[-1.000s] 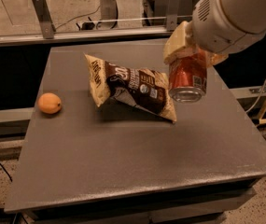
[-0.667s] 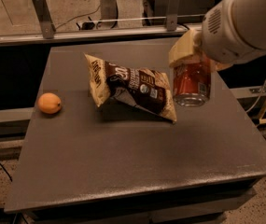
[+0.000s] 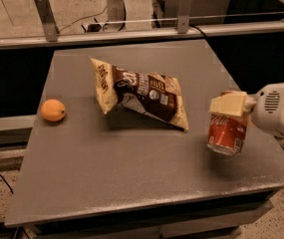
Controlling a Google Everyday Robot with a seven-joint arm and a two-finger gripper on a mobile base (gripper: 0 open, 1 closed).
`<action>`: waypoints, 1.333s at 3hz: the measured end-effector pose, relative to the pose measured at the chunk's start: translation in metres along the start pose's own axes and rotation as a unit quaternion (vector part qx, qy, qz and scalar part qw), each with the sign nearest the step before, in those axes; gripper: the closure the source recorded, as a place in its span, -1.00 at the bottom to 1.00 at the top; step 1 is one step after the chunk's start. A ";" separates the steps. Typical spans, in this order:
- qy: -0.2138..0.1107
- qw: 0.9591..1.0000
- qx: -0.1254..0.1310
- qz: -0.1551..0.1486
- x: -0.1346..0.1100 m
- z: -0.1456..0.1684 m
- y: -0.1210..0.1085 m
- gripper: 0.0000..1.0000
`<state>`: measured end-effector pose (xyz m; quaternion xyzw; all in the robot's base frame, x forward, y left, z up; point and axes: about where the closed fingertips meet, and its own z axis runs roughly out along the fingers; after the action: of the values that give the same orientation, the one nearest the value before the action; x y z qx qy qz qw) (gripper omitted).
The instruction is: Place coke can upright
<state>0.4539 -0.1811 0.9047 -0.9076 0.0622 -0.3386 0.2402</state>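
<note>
1. Coke can (image 3: 226, 136) was held nearly upright over the right side of the bench (image 3: 131, 183), clamped near its top by the gripper (image 3: 229, 106).
2. Contact with the bench could not be told.
3. A chip bag (image 3: 141, 96) and an orange (image 3: 53, 110) were seen lying to its left.

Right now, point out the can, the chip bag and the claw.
can (image 3: 226, 133): camera view, red side wall.
chip bag (image 3: 146, 96): camera view, brown front panel.
claw (image 3: 229, 102): camera view, gripping the can's top, right of the bag.
</note>
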 end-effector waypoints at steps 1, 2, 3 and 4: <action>0.075 0.997 0.018 0.013 0.023 -0.018 0.011 1.00; 0.082 0.996 0.032 0.012 0.027 -0.008 0.012 1.00; 0.120 0.987 0.101 0.026 0.057 -0.008 0.005 1.00; 0.167 0.965 0.199 0.033 0.083 -0.033 0.007 1.00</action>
<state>0.4962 -0.2230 0.9709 -0.7695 0.0628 -0.4824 0.4138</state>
